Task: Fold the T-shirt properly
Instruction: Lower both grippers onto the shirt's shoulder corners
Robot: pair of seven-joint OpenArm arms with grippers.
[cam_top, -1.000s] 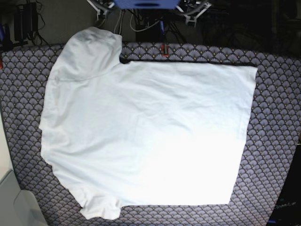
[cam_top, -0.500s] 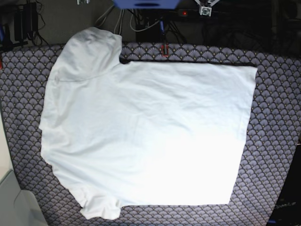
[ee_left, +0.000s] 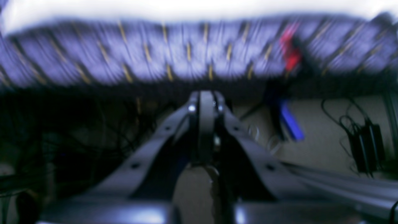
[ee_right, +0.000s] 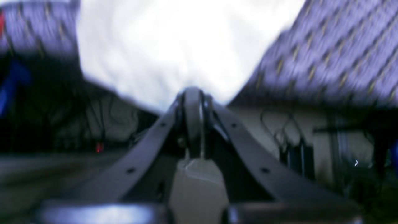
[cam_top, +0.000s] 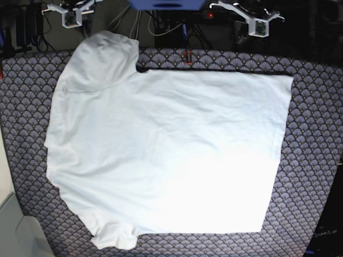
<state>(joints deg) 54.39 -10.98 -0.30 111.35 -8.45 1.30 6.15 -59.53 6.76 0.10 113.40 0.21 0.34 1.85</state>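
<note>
The white T-shirt (cam_top: 166, 150) lies spread flat on the purple scale-patterned table cover (cam_top: 316, 134), its sleeves at the left; one sleeve (cam_top: 104, 53) reaches over the far edge. My left gripper (cam_top: 252, 21) is shut and empty, raised beyond the far edge at the top right. In the blurred left wrist view its fingers (ee_left: 202, 99) meet, with a strip of the shirt (ee_left: 186, 6) above. My right gripper (cam_top: 69, 13) is shut and empty at the top left, behind that sleeve. In the right wrist view its fingers (ee_right: 192, 96) meet below the sleeve (ee_right: 174, 46).
A red clip (cam_top: 187, 56) sits on the table's far edge and also shows in the left wrist view (ee_left: 290, 56). Cables and black adapters (cam_top: 29, 21) lie behind the table. A blue robot base (cam_top: 166, 4) is at top centre. A pale bin (cam_top: 13, 225) stands at the bottom left.
Both grippers have swung outward and come further into the base view at the top corners. The T-shirt has not moved.
</note>
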